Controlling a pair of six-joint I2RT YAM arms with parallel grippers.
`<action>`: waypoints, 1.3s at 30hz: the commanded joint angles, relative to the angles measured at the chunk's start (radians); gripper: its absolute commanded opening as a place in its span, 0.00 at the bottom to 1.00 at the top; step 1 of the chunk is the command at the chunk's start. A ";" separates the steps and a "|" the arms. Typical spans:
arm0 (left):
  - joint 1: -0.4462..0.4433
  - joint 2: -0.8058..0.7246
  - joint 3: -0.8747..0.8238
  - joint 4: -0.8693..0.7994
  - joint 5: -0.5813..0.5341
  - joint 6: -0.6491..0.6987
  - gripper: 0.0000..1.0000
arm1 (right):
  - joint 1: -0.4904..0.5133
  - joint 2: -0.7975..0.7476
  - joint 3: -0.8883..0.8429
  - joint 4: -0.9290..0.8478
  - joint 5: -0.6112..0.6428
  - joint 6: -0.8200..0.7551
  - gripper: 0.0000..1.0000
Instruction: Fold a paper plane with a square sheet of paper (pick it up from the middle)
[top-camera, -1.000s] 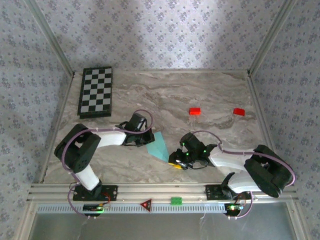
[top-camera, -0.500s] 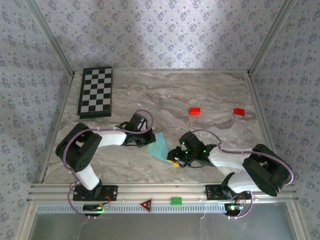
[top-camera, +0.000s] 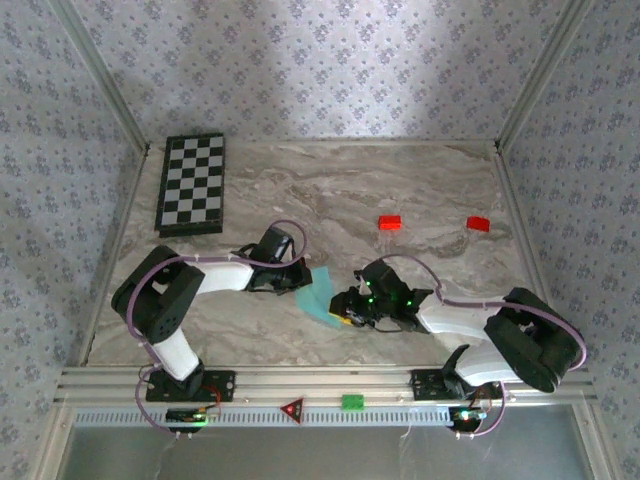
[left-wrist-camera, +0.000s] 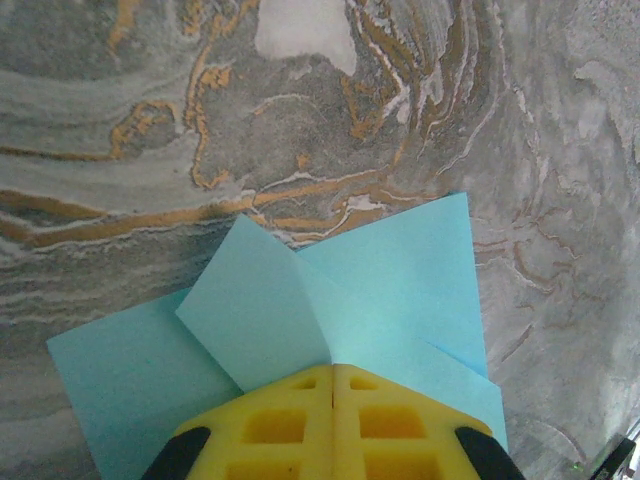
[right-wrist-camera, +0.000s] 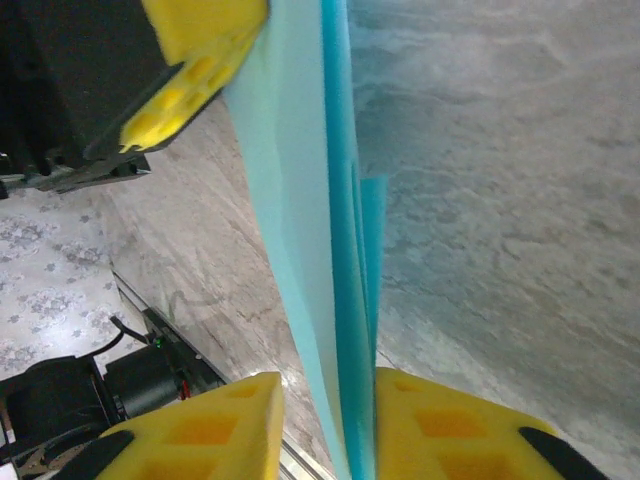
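- One plane (top-camera: 318, 290) of light blue paper sits just off the table's (top-camera: 420, 180) centre, toward 6 o'clock in the top view.
- At the plane's 10 o'clock is the left gripper (top-camera: 300, 279). At its 4 o'clock is the right gripper (top-camera: 346, 308).
- Left wrist view: the left gripper (left-wrist-camera: 332, 368) has its yellow fingers (left-wrist-camera: 270, 425) pressed together with no gap. They pinch the plane (left-wrist-camera: 380, 280) on its centre crease, and flaps spread from the pinch toward 10 and 2 o'clock.
- Right wrist view: the plane (right-wrist-camera: 300, 200) stands edge-on, running from 12 to 6 o'clock through the right gripper (right-wrist-camera: 328, 385).
- The finger at 5 o'clock (right-wrist-camera: 440, 425) touches the paper. The finger at 7 o'clock (right-wrist-camera: 200, 430) stands just off it with a sliver of gap, so the jaws are partly open and not clamped.
- At 11 o'clock in that view, the left gripper's yellow tip (right-wrist-camera: 195, 70) lies against the paper.
- Whether the plane touches the marble, I cannot tell.
- On the table, the board (top-camera: 192, 184) is at 10 o'clock.
- The near block (top-camera: 389, 222) is at 2 o'clock, and the far block (top-camera: 478, 224) is farther out, toward 3 o'clock.
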 joint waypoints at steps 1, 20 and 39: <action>0.004 0.015 -0.009 -0.039 0.008 -0.009 0.01 | -0.005 0.022 -0.013 0.042 -0.012 -0.002 0.23; 0.003 -0.307 0.005 -0.089 -0.074 0.036 0.22 | -0.003 -0.197 0.015 -0.220 0.144 -0.212 0.02; 0.037 -0.796 -0.218 -0.201 -0.288 -0.040 0.40 | 0.032 -0.220 0.295 -0.708 0.472 -0.335 0.01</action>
